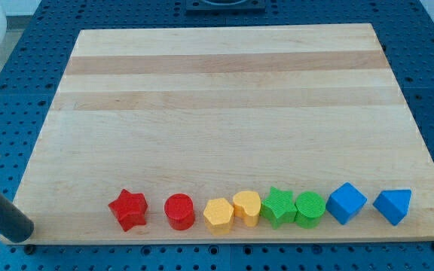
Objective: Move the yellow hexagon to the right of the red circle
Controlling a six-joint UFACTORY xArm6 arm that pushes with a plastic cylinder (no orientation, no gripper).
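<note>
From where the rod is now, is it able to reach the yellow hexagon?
Probably yes. My tip sits off the board at the view's bottom left. The yellow hexagon is wedged between the red circle and the yellow heart, but its top side is open.

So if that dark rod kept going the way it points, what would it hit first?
Probably the surface right under it: my tip sits by the wooden board's bottom-left corner, aimed straight down. Depth is unclear.

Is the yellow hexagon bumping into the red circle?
Apart. The camera view shows a thin strip of bare wood between the yellow hexagon and the red circle. The hexagon's other side meets the yellow heart.
</note>
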